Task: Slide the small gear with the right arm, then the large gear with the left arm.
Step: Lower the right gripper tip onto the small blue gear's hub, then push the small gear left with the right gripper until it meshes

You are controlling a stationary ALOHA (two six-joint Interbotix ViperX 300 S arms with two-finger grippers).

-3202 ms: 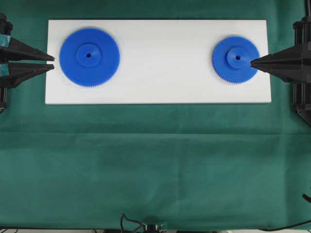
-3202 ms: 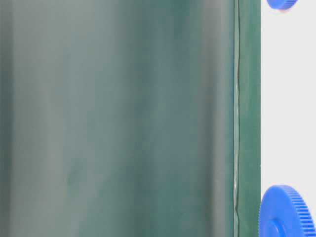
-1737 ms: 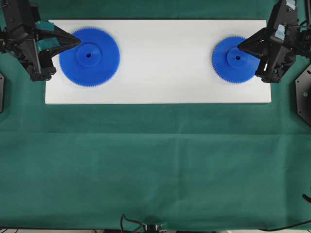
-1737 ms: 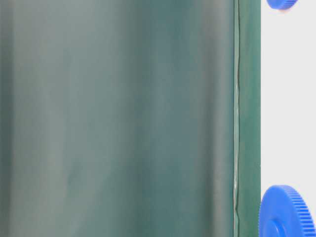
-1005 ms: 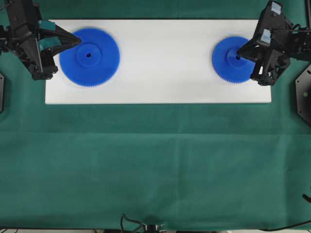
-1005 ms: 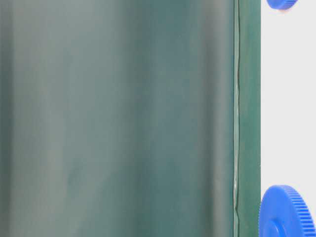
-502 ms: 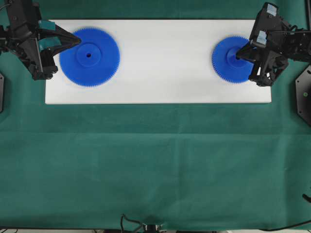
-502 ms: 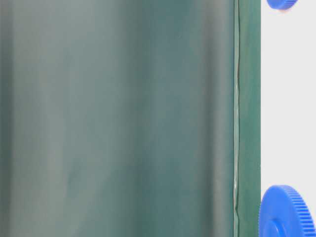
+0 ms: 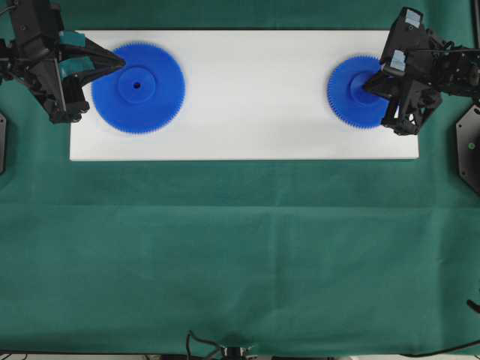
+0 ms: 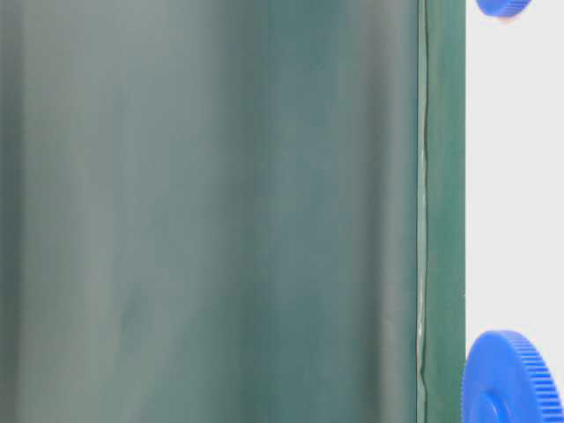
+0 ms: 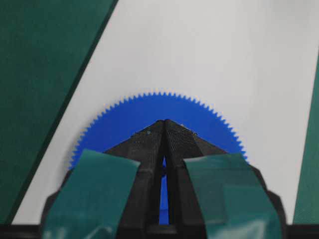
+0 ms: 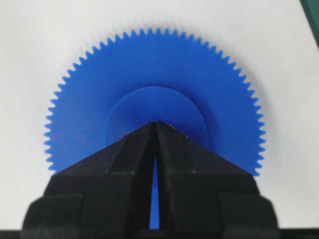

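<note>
The small gear (image 9: pixel 346 94) lies flat at the right end of the white board (image 9: pixel 247 112). My right gripper (image 9: pixel 365 88) is shut, and its pointed tip rests over the gear's raised hub. In the right wrist view the shut right gripper (image 12: pixel 156 123) covers the centre hole of the small gear (image 12: pixel 149 64). The large gear (image 9: pixel 142 94) lies at the board's left end. My left gripper (image 9: pixel 122 66), with teal patches, is shut with its tip over the gear's upper left part. In the left wrist view the left gripper (image 11: pixel 164 121) sits above the large gear (image 11: pixel 149 107).
Green cloth (image 9: pixel 240 255) covers the table around the board. Between the two gears the board is bare white. The board's near edge (image 9: pixel 247 159) runs straight. A black arm base (image 9: pixel 469 146) stands at the far right.
My right gripper has crept left over the small gear's hub. Neither gear has moved. The left arm has held still for the last second.
</note>
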